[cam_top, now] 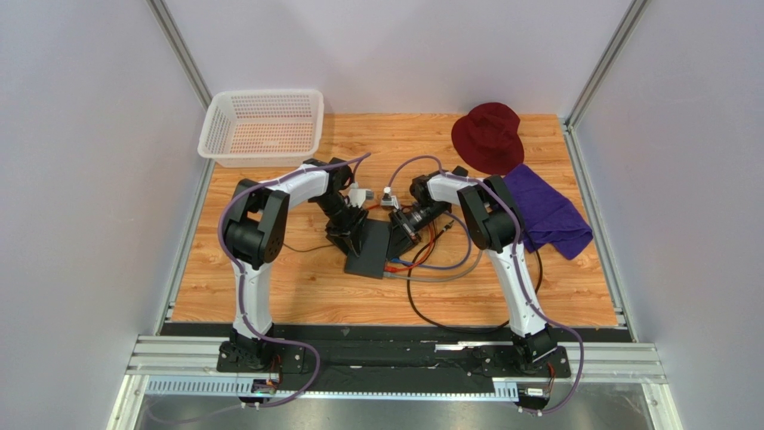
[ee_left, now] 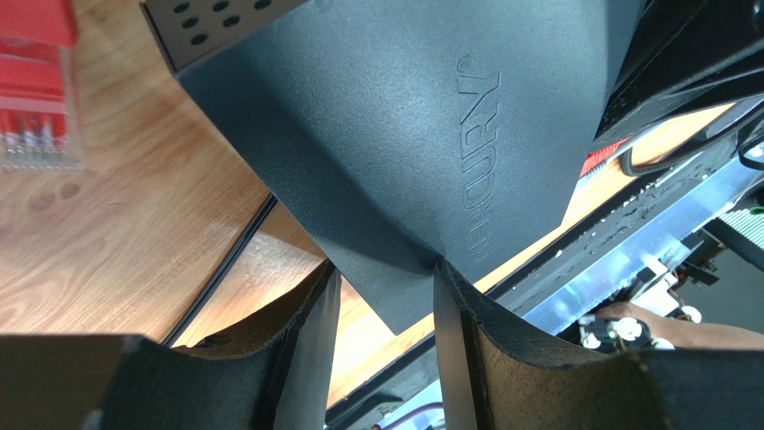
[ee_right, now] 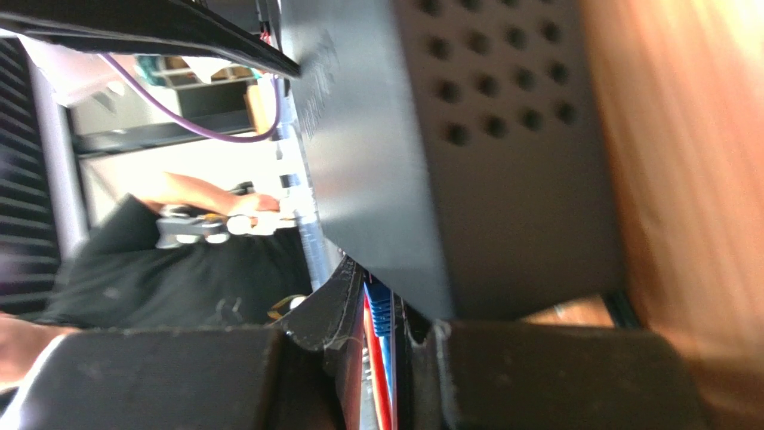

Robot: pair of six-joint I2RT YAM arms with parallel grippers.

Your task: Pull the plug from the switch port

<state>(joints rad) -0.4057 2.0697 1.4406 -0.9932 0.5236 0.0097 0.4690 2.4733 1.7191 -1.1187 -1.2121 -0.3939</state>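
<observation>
The dark grey switch box (cam_top: pixel 369 251) lies flat mid-table. In the left wrist view its top face (ee_left: pixel 377 134) fills the frame. My left gripper (ee_left: pixel 384 300) has one corner of the box wedged between its fingers (ee_left: pixel 316 349), which touch both edges. In the right wrist view the box's perforated side (ee_right: pixel 502 179) is close above. My right gripper (ee_right: pixel 381 327) is shut on a blue plug (ee_right: pixel 378 309), with a red cable (ee_right: pixel 370 367) beside it, right at the box's edge. The port row is hidden. Both grippers (cam_top: pixel 348 224) (cam_top: pixel 405 228) flank the box.
A white basket (cam_top: pixel 263 125) stands at the back left. A maroon hat (cam_top: pixel 489 136) and a purple cloth (cam_top: pixel 547 215) lie at the right. Red, blue and grey cables (cam_top: pixel 421 269) trail from the box toward the right. A clear-tipped red plug (ee_left: pixel 36 81) lies behind the box.
</observation>
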